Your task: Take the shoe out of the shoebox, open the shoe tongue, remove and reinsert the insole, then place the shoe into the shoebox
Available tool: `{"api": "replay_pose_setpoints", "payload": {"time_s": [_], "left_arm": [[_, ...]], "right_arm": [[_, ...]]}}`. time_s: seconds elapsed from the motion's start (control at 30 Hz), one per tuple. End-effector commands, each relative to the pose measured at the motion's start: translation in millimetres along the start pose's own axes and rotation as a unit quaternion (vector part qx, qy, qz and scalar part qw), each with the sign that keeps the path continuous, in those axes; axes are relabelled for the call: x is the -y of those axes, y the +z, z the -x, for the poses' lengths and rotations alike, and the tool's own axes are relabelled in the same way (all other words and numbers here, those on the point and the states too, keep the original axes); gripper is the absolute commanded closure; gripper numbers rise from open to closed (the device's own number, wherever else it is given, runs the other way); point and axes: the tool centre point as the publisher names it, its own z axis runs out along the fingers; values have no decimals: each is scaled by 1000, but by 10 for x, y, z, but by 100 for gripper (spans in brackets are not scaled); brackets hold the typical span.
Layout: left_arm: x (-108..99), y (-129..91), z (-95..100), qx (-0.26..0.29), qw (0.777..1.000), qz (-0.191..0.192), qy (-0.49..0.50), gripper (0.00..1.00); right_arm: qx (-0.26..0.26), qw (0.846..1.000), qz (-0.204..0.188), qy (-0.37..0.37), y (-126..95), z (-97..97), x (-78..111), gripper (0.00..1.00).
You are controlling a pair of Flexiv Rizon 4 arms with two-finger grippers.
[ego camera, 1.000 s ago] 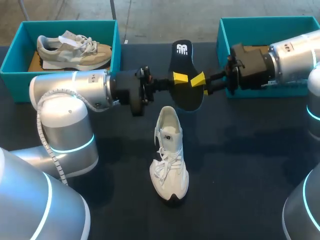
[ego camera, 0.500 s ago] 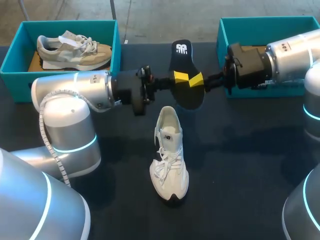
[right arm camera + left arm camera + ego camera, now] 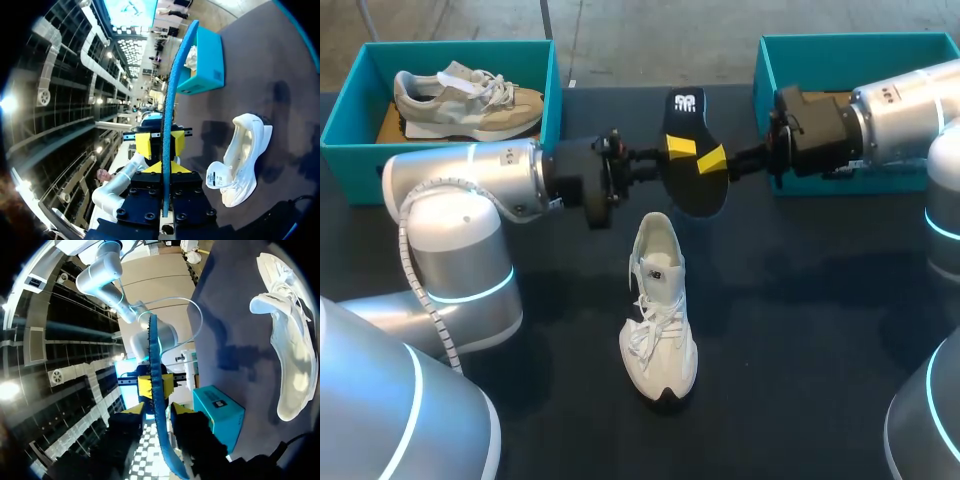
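Note:
A black insole with a blue underside hangs in the air over the table's far middle. My right gripper comes in from the right and is shut on its lower half. My left gripper faces it from the left. In the left wrist view the insole runs edge-on between the left gripper's open fingers, with gaps on both sides. The right wrist view shows the right gripper clamped on the insole. The white shoe lies on the table below, toe toward the front.
A teal shoebox at the far left holds a beige shoe. A second teal shoebox stands at the far right, behind my right arm. The dark table lies bare around the white shoe.
My right gripper has shut on the insole, and my left gripper's fingers have since spread off it. The insole has shifted slightly away from the white shoe.

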Motion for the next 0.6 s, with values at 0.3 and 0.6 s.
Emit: {"api": "replay_pose_setpoints", "payload": {"time_s": [0.3, 0.6], "left_arm": [[7, -238, -11, -4, 1000, -14, 11, 0], [1, -580, 2, -30, 999, -26, 2, 0]], "right_arm": [[4, 998, 18, -67, -55, -11, -91, 100], [9, 990, 45, -130, -133, -43, -133, 100]]}}
